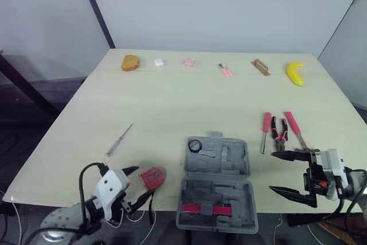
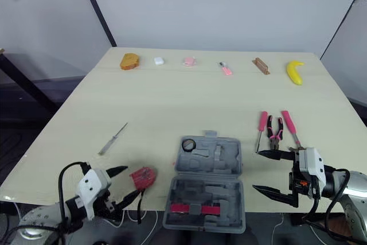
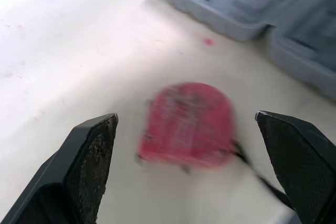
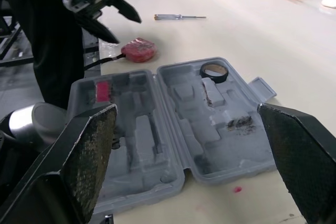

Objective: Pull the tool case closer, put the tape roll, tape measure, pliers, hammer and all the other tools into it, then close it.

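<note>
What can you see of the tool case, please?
The case is grey moulded plastic, lying open flat on the table, its two hinged halves showing shaped recesses. A black tape roll sits in a corner of the far half; a red strip lies in the near half, which seems to overhang the front edge. A latch tab sticks out at the far side.

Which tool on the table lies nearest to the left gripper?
The red tape measure, right in front of the left gripper. The thin screwdriver lies farther off, and the three pink-handled tools lie beyond the tool case.
</note>
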`<state>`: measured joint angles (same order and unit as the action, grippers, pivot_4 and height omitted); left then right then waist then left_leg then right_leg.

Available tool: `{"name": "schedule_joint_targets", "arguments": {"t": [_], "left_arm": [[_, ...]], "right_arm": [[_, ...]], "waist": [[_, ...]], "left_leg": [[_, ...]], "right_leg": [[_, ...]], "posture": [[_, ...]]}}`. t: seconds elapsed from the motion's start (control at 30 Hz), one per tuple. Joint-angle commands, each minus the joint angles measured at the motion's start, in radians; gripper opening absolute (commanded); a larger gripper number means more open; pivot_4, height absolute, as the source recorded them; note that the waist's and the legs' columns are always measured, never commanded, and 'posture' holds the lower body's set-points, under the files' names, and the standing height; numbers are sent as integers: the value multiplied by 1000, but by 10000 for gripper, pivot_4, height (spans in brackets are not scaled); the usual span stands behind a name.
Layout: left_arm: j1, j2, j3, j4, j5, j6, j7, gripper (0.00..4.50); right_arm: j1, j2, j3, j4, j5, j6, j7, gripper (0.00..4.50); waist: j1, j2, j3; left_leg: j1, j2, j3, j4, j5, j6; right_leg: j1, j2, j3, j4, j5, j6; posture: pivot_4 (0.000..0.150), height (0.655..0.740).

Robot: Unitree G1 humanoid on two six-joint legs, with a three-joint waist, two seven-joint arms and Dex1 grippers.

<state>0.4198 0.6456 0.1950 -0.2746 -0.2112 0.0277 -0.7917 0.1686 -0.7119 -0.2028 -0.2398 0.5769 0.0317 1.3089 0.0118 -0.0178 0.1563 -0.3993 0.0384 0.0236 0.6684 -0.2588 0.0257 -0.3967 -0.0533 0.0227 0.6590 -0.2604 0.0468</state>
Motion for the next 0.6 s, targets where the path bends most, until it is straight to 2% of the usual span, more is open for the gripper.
{"name": "schedule_joint_targets", "arguments": {"t": [0.03,0.6], "left_arm": [[-35,8,-26,39,21,-34,-14,44708],[-140,-39,-150,221,64,-109,-27,44708]], "right_arm": [[1,2,-6,-32,7,-18,-6,45000],[-22,-8,-6,-85,22,17,-33,45000]], "waist": [[-1,0,0],[2,0,0]], "left_leg": [[0,0,0,0,0,0],[1,0,0,0,0,0]], "right_leg": [[0,0,0,0,0,0],[0,0,0,1,0,0]], "posture": [[1500,7400],[1500,7400]]}}
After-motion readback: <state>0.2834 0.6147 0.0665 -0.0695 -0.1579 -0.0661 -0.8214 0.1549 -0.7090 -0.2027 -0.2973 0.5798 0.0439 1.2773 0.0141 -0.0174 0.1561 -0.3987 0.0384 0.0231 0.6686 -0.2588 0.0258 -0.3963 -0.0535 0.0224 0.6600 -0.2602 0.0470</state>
